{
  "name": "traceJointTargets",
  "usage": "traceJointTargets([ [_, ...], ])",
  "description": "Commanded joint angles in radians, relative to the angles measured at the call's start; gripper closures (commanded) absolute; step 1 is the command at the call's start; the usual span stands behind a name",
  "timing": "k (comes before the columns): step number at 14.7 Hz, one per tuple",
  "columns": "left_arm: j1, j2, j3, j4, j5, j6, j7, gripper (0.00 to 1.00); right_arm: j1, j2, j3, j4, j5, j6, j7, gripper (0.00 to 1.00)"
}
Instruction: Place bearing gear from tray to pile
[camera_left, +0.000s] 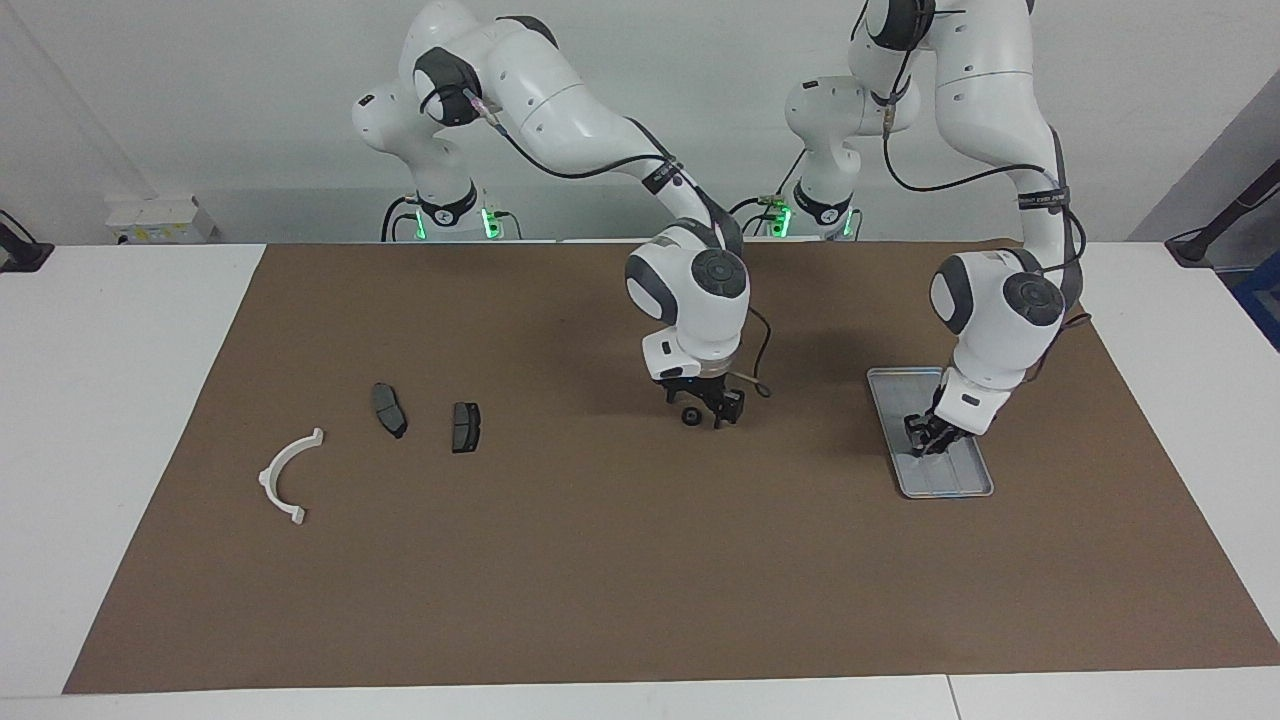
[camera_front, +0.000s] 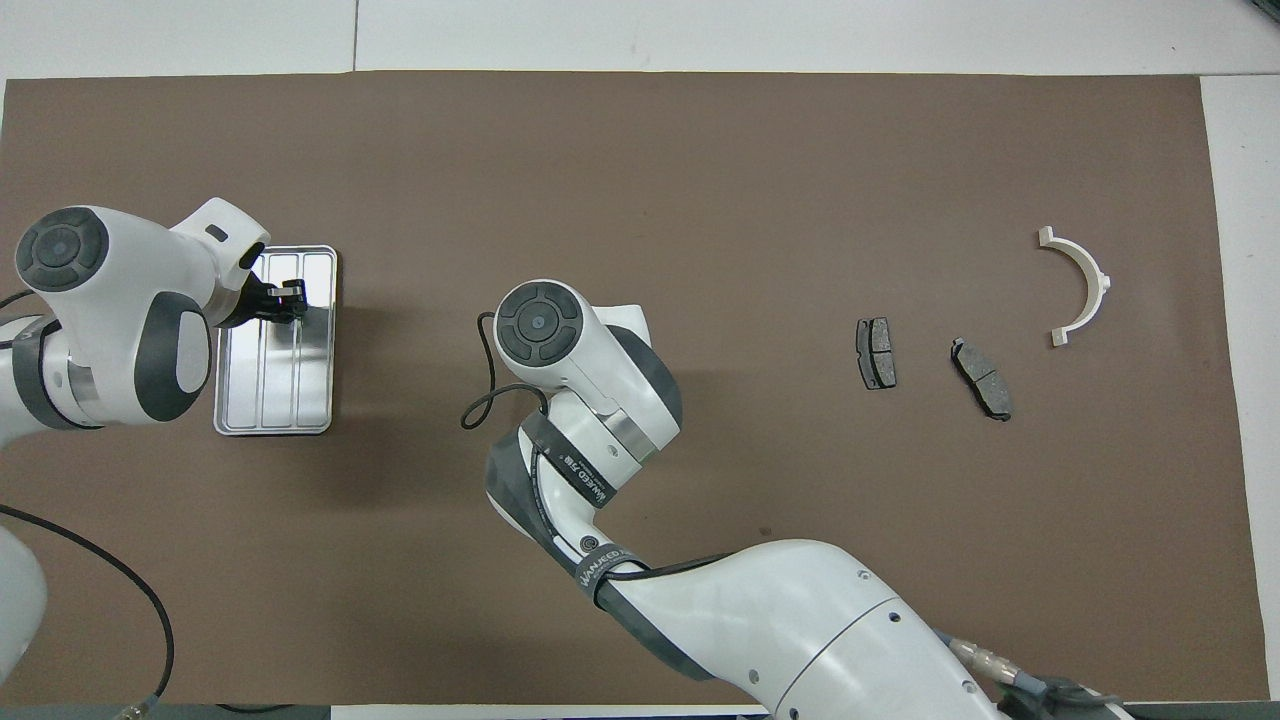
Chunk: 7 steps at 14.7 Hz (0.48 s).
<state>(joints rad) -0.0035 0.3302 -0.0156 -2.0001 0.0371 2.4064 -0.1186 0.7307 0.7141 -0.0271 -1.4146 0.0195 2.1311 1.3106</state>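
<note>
Your right gripper (camera_left: 705, 412) is low over the mat mid-table with its fingers apart around the bearing gear (camera_left: 690, 416), gripping nothing yet. If they close off-centre, the small gear could roll away. Your left gripper (camera_left: 925, 440) sits in the tray (camera_left: 885, 385); I cannot tell whether it is clamped on anything.

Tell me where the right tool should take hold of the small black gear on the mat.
Take the gear across its round outer rim, coming straight down from above. It is small and seems to lie flat on the mat, so only its sides offer opposing faces. The right tool hangs open over it, pointing down. The left tool is down in the tray.
</note>
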Motion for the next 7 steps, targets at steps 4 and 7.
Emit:
traceJointTargets([
  [4, 0.014, 0.001, -0.007, 0.024, -0.011, -0.042, 0.002, 0.87, -0.004, -0.001, 0.001, -0.021, -0.003, 0.029, 0.021, 0.31],
  [7, 0.011, -0.013, -0.006, 0.141, -0.063, -0.223, -0.004, 0.88, -0.008, -0.001, 0.001, -0.017, -0.004, 0.027, 0.021, 0.35],
])
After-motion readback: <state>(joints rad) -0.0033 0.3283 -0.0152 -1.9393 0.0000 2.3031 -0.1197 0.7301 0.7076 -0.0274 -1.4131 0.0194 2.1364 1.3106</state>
